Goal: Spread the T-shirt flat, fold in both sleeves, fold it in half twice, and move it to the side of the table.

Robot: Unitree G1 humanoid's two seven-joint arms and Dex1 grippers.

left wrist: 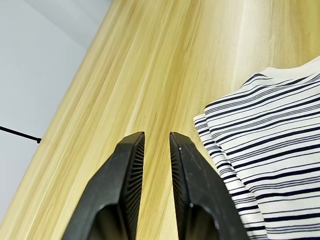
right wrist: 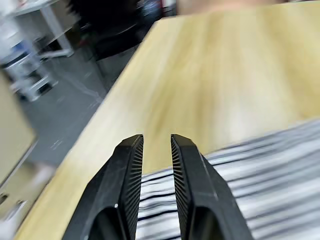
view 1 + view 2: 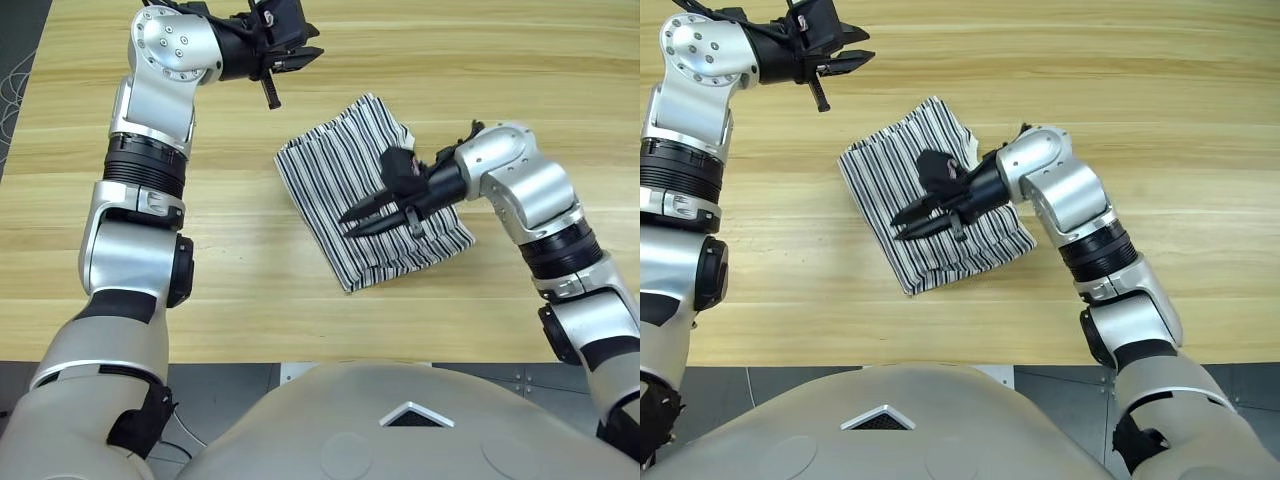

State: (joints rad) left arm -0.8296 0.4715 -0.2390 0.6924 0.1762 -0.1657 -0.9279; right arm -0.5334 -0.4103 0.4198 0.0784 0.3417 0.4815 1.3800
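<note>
The striped T-shirt (image 3: 320, 190) lies folded into a compact rectangle in the middle of the wooden table (image 3: 480, 60), set at an angle. My right gripper (image 3: 346, 226) hovers just over the shirt's near half, pointing left, its fingers a narrow gap apart and holding nothing. In the right wrist view the fingers (image 2: 129, 175) stand above the striped cloth (image 2: 260, 170). My left gripper (image 3: 312, 56) hangs raised over bare wood beyond the shirt's far left corner, also slightly open and empty. The left wrist view shows the shirt's edge (image 1: 270, 150) beside its fingertips (image 1: 131, 170).
Bare wood surrounds the shirt on every side, with wide room to the right (image 3: 560, 80) and left (image 3: 60, 200). The table's near edge (image 3: 300, 358) runs close to me. Dark floor (image 3: 20, 60) lies past the left edge.
</note>
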